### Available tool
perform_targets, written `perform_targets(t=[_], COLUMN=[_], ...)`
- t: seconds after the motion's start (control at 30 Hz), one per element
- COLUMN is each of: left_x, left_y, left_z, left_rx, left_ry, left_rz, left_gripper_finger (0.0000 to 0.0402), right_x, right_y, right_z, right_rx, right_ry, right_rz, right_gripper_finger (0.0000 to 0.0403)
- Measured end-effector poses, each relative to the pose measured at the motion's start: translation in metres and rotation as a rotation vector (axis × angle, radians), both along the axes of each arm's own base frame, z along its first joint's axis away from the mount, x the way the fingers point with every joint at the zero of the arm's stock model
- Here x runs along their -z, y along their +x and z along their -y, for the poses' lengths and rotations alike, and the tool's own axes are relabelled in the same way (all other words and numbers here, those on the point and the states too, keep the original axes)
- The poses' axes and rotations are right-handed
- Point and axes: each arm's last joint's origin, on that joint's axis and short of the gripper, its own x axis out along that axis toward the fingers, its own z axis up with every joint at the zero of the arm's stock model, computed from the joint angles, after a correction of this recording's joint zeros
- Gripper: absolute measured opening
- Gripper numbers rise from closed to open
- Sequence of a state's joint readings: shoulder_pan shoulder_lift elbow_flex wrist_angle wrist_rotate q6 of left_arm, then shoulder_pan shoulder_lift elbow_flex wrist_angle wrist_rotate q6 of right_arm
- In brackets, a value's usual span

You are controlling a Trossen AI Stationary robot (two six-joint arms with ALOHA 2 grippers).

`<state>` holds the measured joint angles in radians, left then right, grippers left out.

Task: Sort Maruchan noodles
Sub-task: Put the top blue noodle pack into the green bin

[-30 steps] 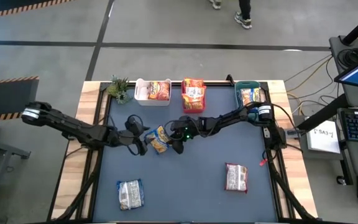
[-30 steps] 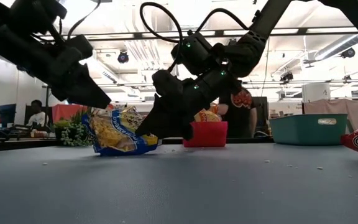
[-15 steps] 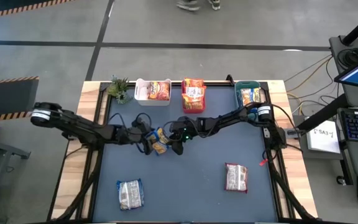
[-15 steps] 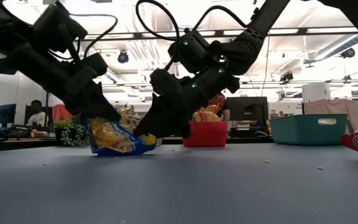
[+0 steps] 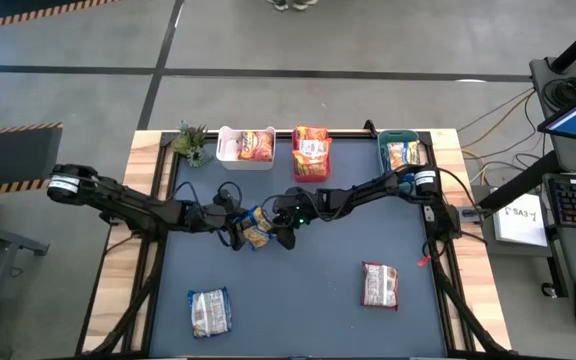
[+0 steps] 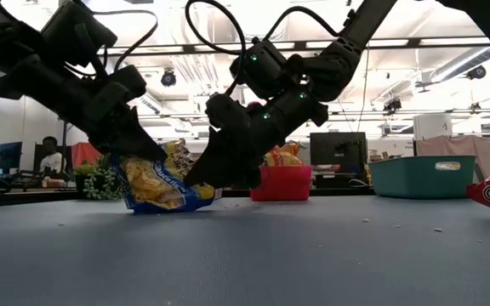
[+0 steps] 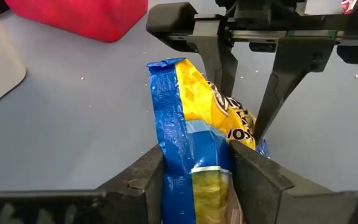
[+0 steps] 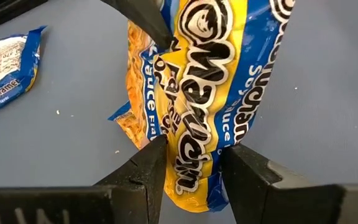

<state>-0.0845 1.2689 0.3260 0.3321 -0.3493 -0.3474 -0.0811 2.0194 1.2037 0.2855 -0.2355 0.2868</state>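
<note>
**Q.** Which step does this figure show?

**A.** A handover. My right gripper (image 5: 271,226) has its fingers pinched on one end of a blue-yellow packet (image 5: 256,225), which stands on edge mid-counter (image 5: 308,300), forward of the pink bin (image 5: 311,163). My left gripper (image 5: 238,228) has its fingers set on either side of the opposite end, narrow and pressing on the wrapper.

**Q.** Where are the other packets?

**A.** A silvery-white packet (image 5: 209,311) and a red-marked one (image 5: 379,284) lie flat at the near side; the white bin (image 5: 230,155), pink bin and teal bin (image 5: 386,150) each hold packets.

**Q.** What does the next move require?

**A.** In my judgement, a firm left grip before my right fingers release, or the crinkly wrapper may slip.
</note>
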Motion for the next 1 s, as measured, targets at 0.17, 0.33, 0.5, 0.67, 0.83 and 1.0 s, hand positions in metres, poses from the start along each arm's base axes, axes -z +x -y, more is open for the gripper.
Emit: perform_targets(t=[0.17,0.33,0.5,0.67,0.83,1.0], left_x=[-0.003,-0.007,-0.012,-0.021,-0.044,-0.073], left_y=[-0.001,-0.003,-0.004,-0.004,0.005,0.022], left_z=[0.0,0.001,0.001,0.003,0.004,0.005], left_rx=[0.001,0.018,0.029,0.038,0.061,0.085], left_ry=[-0.001,0.024,0.034,0.036,0.073,0.14], left_rz=[0.015,0.023,0.039,0.083,0.16,0.226], left_gripper_finger=[0.0131,0.013,0.013,0.013,0.013,0.013], right_x=[-0.004,-0.014,-0.025,-0.041,-0.066,-0.09], right_y=[-0.001,-0.004,-0.007,-0.016,-0.038,-0.076], right_z=[0.0,0.0,0.0,0.005,0.005,0.0], right_rx=[0.008,0.009,0.007,0.019,0.013,0.01], right_ry=[0.009,0.01,0.008,0.012,-0.013,-0.108], right_rz=[-0.004,-0.014,-0.002,-0.033,-0.007,0.052], right_gripper_finger=[0.0142,0.0164,0.0187,0.0191,0.0191,0.0192])
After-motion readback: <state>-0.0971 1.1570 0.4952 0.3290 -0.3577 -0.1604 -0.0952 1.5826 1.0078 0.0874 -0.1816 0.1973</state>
